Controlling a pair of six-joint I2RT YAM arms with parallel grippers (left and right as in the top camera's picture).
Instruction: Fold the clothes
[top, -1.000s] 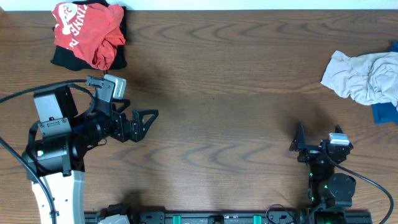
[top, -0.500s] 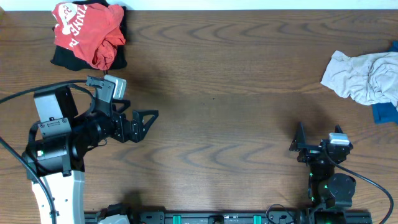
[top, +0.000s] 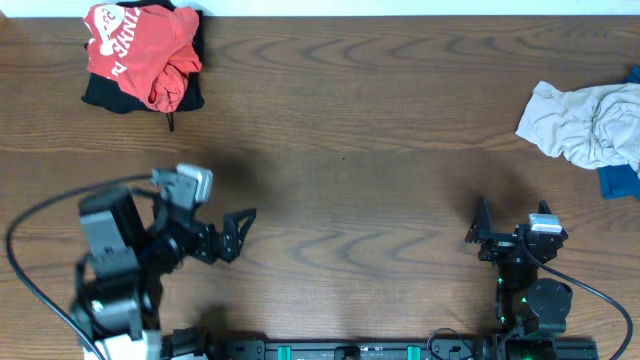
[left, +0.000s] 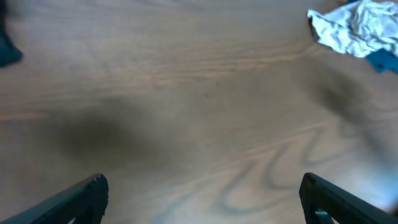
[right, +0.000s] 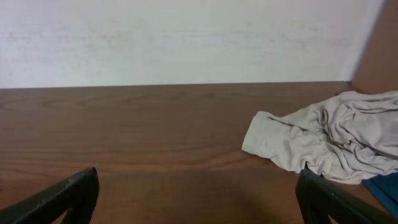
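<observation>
Red-orange T-shirt (top: 140, 55), crumpled on a black garment (top: 100, 95), lies at the desk's (top: 380, 150) far left corner; its white lettering is unreadable. Pale grey garment (top: 585, 122) and blue piece (top: 618, 180) lie at the right edge, with bare wood between the heaps. Left gripper (top: 243, 235) and right gripper (top: 478, 232), near the front edge, are spread wide and hold nothing.

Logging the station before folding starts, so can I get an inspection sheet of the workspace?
Surface: wooden table, bare across the middle.
Job's things: red-orange T-shirt crumpled on a black garment, far left; pale grey garment bunched beside a blue piece, far right.
Clutter: nothing seen.
Grippers: left gripper open, empty; right gripper open, empty.
Cables: black cable loops beside the left arm; second cable trails from the right arm.
Surroundings: white wall behind the table.
</observation>
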